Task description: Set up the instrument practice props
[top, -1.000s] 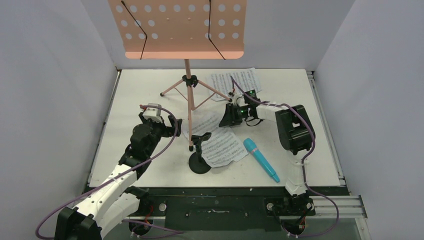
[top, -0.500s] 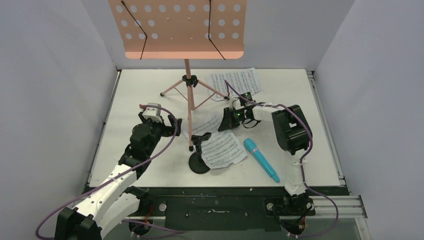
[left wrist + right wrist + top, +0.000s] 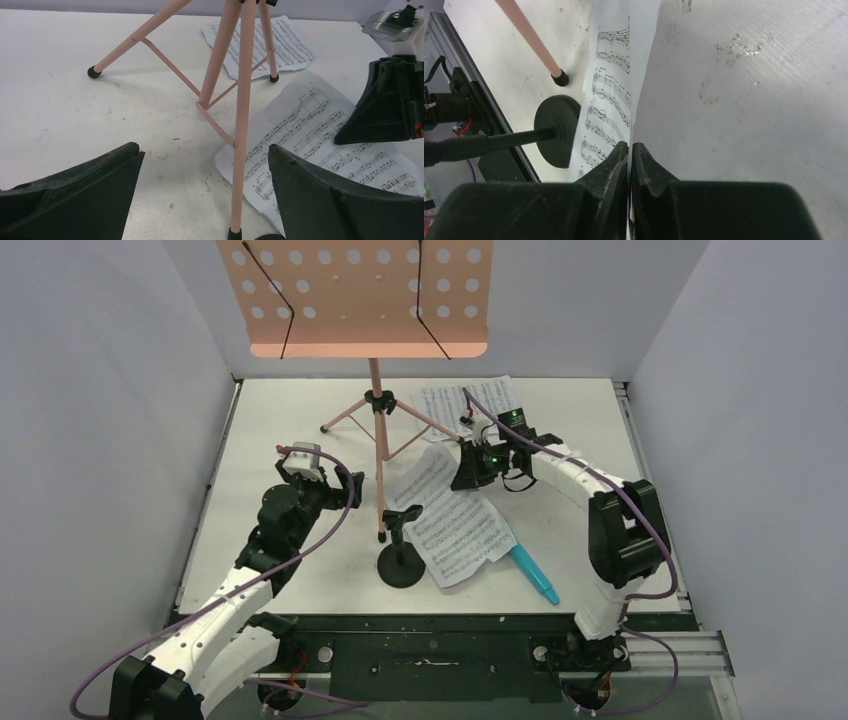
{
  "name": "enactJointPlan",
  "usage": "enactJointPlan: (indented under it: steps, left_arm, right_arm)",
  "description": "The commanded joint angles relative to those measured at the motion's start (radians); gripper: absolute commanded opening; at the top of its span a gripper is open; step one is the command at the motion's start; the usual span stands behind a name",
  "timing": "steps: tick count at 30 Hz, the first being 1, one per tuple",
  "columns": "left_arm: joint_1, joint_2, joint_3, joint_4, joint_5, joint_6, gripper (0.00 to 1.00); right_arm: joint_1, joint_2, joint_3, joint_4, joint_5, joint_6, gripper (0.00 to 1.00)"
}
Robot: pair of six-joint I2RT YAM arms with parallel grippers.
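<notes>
Since earlier: page (image 3: 455, 525) has shifted right and now overlaps microphone (image 3: 533, 574). Its left edge is crowded by mic stand (image 3: 401, 562) and music stand (image 3: 379, 455). Right gripper (image 3: 630, 147) pinched tight on page's far edge. Left gripper (image 3: 204, 149) spread wide, empty.

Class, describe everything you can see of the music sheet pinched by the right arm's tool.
The music sheet is a white paper page printed with black staves of notes, slightly curled. The right tool is shut on one edge, holding that side off the table. The page slopes down beside the black mic stand, and its near end overlaps the teal microphone.
</notes>
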Motion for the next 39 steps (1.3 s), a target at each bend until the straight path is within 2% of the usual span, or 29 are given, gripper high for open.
enactJointPlan:
  steps: [1, 8, 18, 28, 34, 39]
  left_arm:
    - [0.005, 0.001, 0.055, 0.051, 0.016, 0.005, 0.97]
    - [0.004, 0.030, 0.083, 0.060, 0.045, 0.005, 0.97]
    - [0.002, 0.053, 0.106, 0.138, 0.094, 0.004, 0.96]
    - [0.000, 0.075, 0.150, 0.170, 0.138, -0.021, 0.96]
    - [0.000, 0.095, 0.168, 0.224, 0.198, -0.050, 0.97]
    - [-0.003, 0.110, 0.185, 0.246, 0.232, -0.043, 0.96]
  right_arm:
    - [-0.020, -0.150, -0.052, -0.053, 0.067, -0.050, 0.05]
    - [-0.066, -0.350, -0.094, -0.070, 0.150, -0.035, 0.05]
    - [-0.087, -0.575, -0.027, -0.105, 0.226, -0.103, 0.05]
    - [-0.088, -0.761, -0.006, 0.004, 0.225, -0.167, 0.05]
    - [-0.087, -0.802, 0.029, 0.056, 0.130, -0.175, 0.05]
    - [-0.088, -0.798, 0.055, 0.047, -0.047, -0.223, 0.05]
